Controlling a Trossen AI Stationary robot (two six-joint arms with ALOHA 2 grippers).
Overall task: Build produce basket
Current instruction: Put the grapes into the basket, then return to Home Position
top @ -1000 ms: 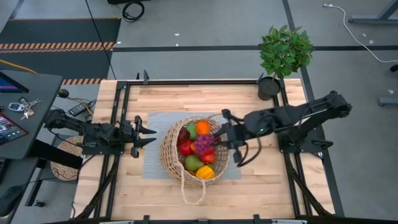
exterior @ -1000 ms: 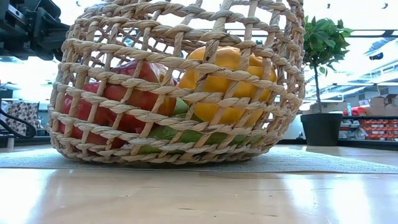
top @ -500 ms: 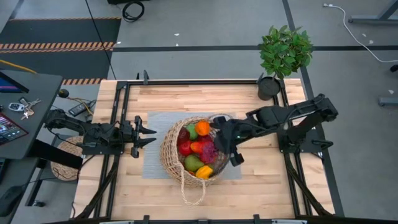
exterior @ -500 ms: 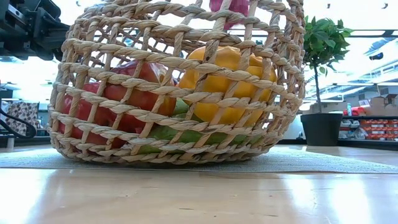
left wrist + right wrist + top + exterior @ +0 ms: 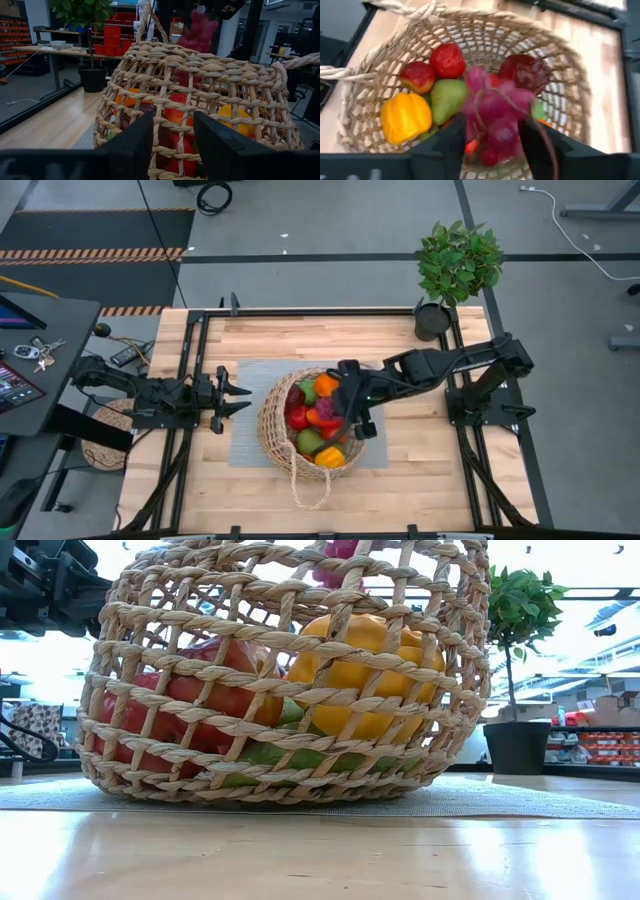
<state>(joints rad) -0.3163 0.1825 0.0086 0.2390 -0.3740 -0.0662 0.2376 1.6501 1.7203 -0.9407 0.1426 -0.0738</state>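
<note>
Purple grapes (image 5: 492, 112) — clenched in the right pincer (image 5: 345, 408) — have moved over the basket (image 5: 272, 425); release comes next, while the left pincer (image 5: 238, 397) waits released.

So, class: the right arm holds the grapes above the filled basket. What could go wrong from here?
1. The grapes hang over heaped produce; released, they might roll off the pile.
2. The right pincer is low over the basket; it could snag the rim.
The left pincer waits alongside.
</note>
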